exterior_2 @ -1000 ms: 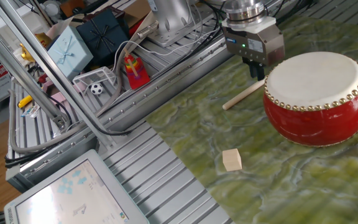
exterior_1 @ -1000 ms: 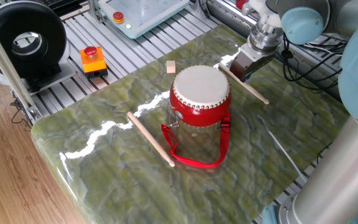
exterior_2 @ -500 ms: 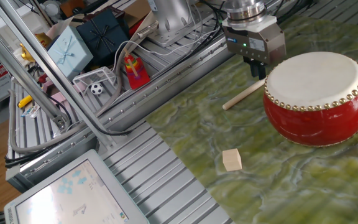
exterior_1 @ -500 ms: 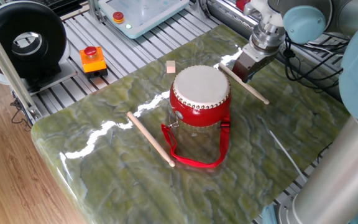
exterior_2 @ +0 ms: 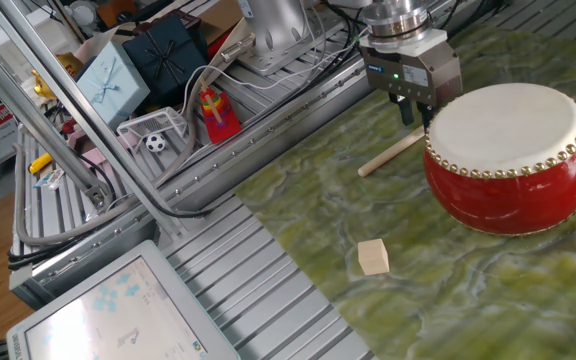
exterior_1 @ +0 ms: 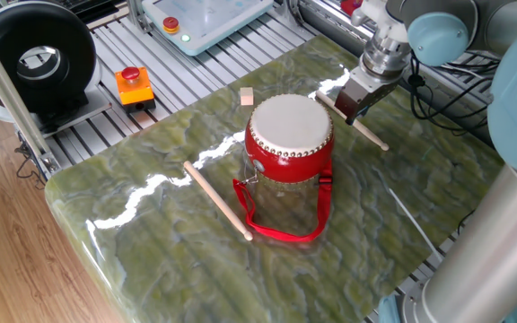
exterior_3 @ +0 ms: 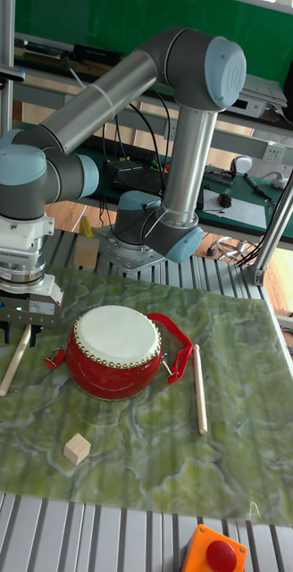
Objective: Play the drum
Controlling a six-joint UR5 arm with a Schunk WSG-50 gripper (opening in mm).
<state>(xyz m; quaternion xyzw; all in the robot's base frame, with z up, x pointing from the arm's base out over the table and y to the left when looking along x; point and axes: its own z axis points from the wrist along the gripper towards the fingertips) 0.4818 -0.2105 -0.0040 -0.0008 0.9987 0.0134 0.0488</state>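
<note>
- The small round red drum with off-white skin head (exterior_1: pixel 289 136) sits near the middle of the green marbled table (exterior_1: pixel 151 233), its red strap (exterior_1: pixel 281 224) trailing in front.
- The two-finger gripper (exterior_3: pixel 18 332) hangs over the thin wooden stick (exterior_2: pixel 392 153) beside the drum, fingers spread either side, not visibly pinching it.
- A second wooden stick (exterior_1: pixel 216 200) lies untouched.
- Judged progress: early; grasping and striking remain.

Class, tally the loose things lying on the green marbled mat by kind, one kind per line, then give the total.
Drum: 1
Wooden drumsticks: 2, one in the open, one under the gripper
Small wooden block: 1
Total: 4
</note>
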